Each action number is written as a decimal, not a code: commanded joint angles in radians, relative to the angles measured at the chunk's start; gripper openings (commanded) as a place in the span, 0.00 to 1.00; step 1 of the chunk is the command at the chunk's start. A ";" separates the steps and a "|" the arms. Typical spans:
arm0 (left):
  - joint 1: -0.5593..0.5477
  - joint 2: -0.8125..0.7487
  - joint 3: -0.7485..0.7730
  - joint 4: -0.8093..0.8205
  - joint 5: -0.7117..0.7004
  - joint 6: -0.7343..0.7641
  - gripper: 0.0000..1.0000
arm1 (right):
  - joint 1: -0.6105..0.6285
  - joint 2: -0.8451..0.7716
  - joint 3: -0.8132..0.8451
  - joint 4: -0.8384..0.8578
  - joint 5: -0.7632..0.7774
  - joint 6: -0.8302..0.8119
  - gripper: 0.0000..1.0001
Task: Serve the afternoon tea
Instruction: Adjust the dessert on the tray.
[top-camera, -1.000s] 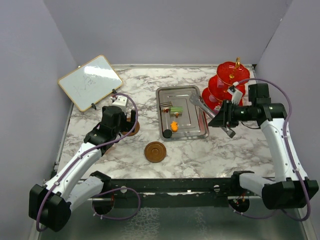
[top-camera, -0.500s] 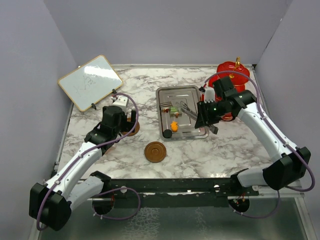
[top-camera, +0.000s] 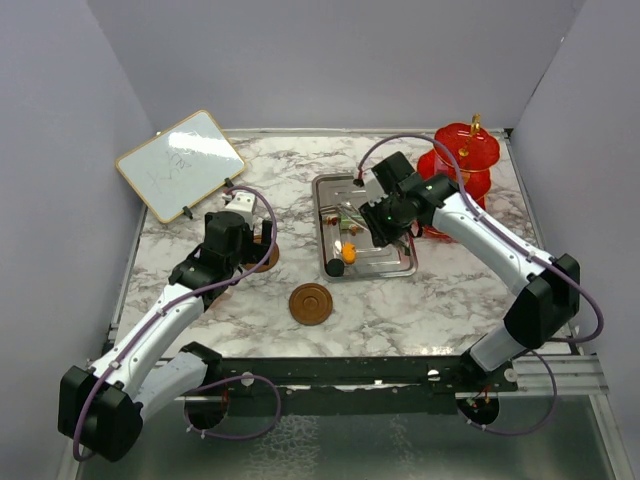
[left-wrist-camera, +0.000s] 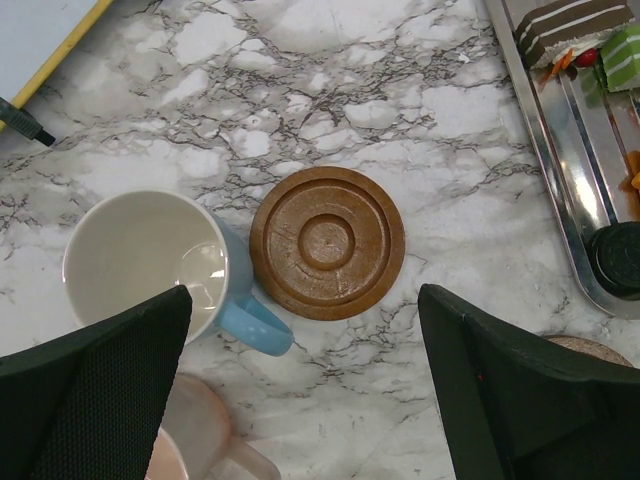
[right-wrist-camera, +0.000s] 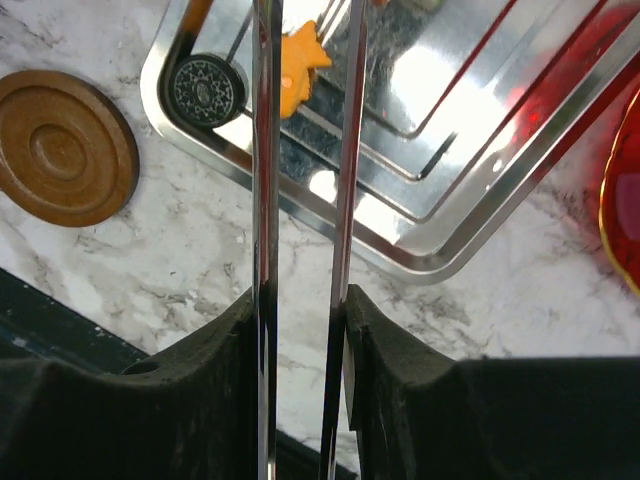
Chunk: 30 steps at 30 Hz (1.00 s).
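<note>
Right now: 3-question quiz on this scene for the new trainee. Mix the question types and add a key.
1. True or false: the left gripper stands open above a brown saucer, with the blue cup beside that saucer.
2. What is the right gripper shut on? A) steel tongs B) a teapot C) a spoon
3. Fill in: the round black cake piece lies in the ____.

Key: 1 true; 2 A; 3 steel tray.
</note>
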 joint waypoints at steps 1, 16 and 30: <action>0.004 -0.015 0.012 0.015 -0.025 0.008 0.99 | 0.056 0.019 0.023 0.167 0.092 -0.131 0.33; 0.005 -0.036 0.009 0.014 -0.046 0.013 0.99 | 0.074 0.006 -0.138 0.354 0.077 -0.500 0.30; 0.004 -0.045 0.007 0.014 -0.050 0.015 0.99 | 0.074 0.122 -0.070 0.288 0.155 -0.480 0.39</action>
